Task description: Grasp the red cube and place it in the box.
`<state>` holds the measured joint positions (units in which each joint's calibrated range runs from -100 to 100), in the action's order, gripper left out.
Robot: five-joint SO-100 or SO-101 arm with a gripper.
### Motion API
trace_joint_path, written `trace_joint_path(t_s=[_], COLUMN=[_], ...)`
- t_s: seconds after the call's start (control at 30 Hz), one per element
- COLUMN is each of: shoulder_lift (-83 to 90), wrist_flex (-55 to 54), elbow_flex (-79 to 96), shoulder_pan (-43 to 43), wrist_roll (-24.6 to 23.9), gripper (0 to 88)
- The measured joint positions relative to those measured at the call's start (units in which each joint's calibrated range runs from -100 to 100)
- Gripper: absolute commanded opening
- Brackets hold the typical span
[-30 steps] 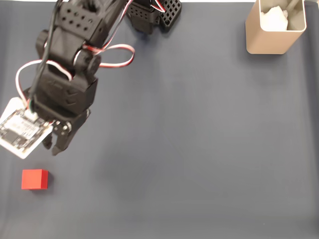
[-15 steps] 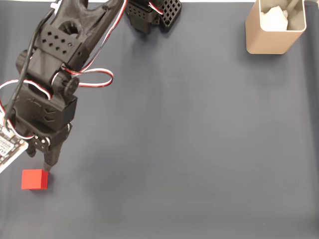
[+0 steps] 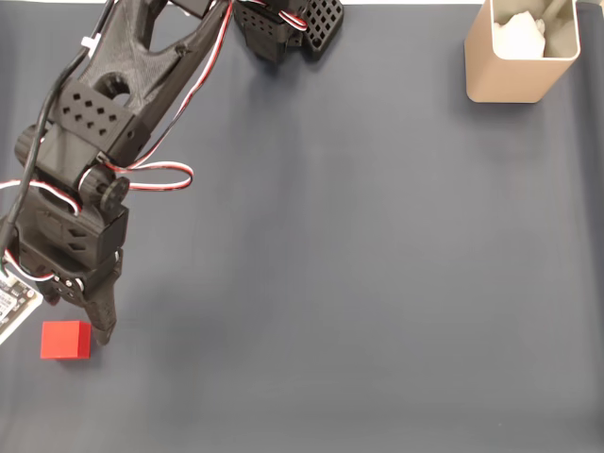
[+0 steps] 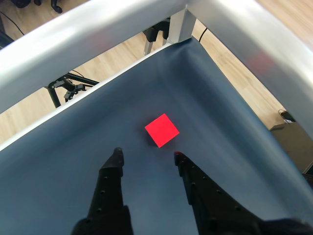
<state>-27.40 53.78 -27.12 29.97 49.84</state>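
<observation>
The task is at its start: the red cube (image 3: 65, 340) lies untouched on the dark worktop (image 3: 359, 264), at the lower left in the fixed view, far across the worktop from the box (image 3: 520, 52), which stands in the upper right corner. Nothing has been lifted or carried yet.

The gripper (image 4: 146, 156) is released, its two black fingers spread with nothing between them. In the wrist view the red cube (image 4: 162, 130) sits just beyond the fingertips, a little toward the right finger, apart from both. In the fixed view the gripper (image 3: 94, 326) hangs just beside the red cube, to its upper right. What is left, as I judge it: line up and lower over the cube, close on it, lift, carry it to the box and let go.

Near the cube, a white circuit board (image 3: 11, 307) on the arm pokes in at the left edge. The box already holds something white and crumpled (image 3: 521, 36). The black perforated robot base (image 3: 288, 24) stands along the top edge, well left of the box. The stretch of worktop between cube and box looks bare, so nothing seems to block the carry.
</observation>
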Motion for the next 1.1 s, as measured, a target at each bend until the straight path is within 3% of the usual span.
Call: trace_joint_path(t_s=[1.1], shoulder_lift=[-19.8], wrist_flex=[0.48], elbow_flex=[-20.43], shoulder_pan=[1.78], wrist_roll=[1.95], gripper=[33.3])
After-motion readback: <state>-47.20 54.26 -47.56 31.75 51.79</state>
